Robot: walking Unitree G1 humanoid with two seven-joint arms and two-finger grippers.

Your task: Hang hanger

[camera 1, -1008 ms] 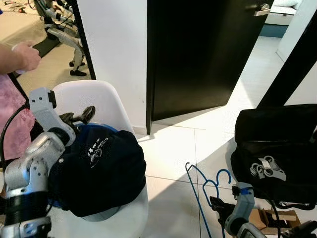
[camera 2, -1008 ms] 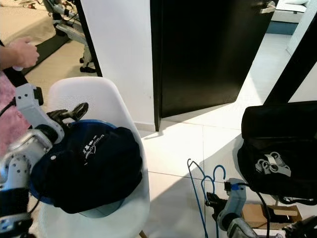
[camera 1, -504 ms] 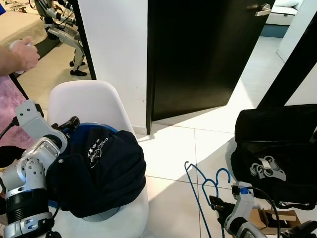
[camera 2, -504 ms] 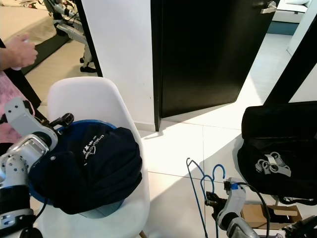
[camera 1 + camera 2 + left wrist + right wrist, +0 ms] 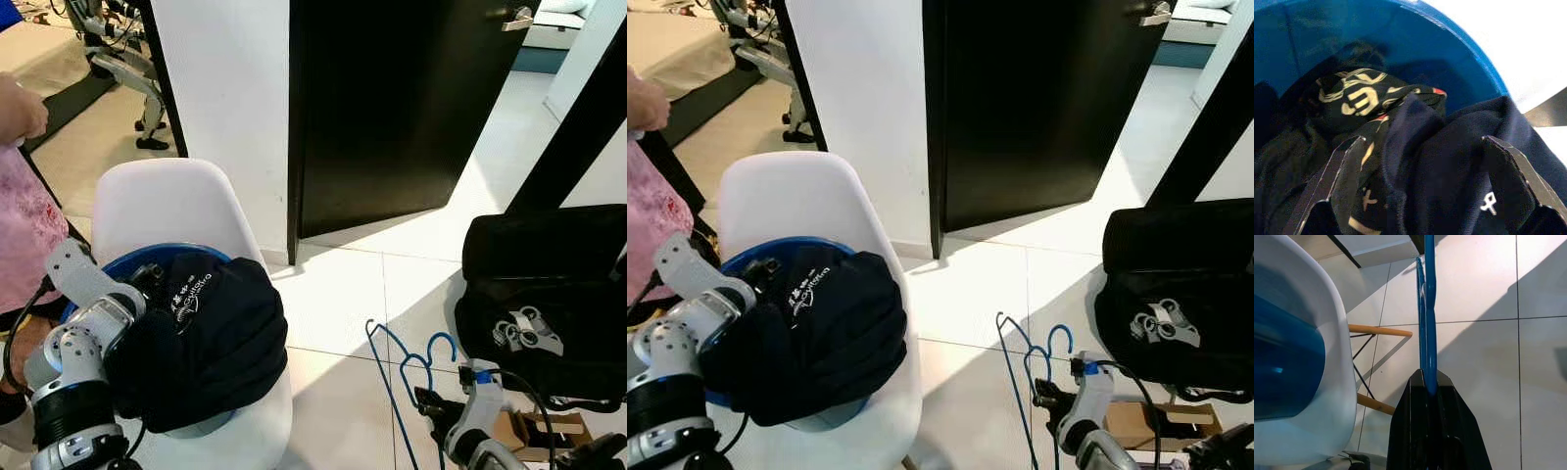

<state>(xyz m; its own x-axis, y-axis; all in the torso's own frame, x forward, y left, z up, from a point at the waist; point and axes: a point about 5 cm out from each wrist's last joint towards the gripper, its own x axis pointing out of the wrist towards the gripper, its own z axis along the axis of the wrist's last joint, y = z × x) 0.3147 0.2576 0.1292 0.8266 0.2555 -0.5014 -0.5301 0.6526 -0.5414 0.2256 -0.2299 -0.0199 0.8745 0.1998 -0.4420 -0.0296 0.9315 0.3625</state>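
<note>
One thin blue hanger is held upright low on the right, over the tiled floor. My right gripper [image 5: 429, 399] is shut on the hanger's lower wire; the right wrist view shows its fingertips [image 5: 1418, 382] pinching the blue wire [image 5: 1429, 323]. My left gripper [image 5: 149, 275] sits at the rim of a blue basin [image 5: 110, 264] on a white chair [image 5: 167, 201]. In the left wrist view its fingers [image 5: 1347, 166] are spread open over the dark clothes [image 5: 1415, 122] in the basin, holding nothing.
A dark door [image 5: 392, 108] stands ajar ahead beside a white wall. A black bag [image 5: 549, 294] sits on the floor at right, with a cardboard box [image 5: 519, 431] below it. A person's hand [image 5: 20, 106] and a pink garment [image 5: 24, 230] are at far left.
My left arm has dropped and drawn back, bringing its gripper down from the chair back to the basin's clothes. The person's hand moved left. The right gripper and hanger stayed put.
</note>
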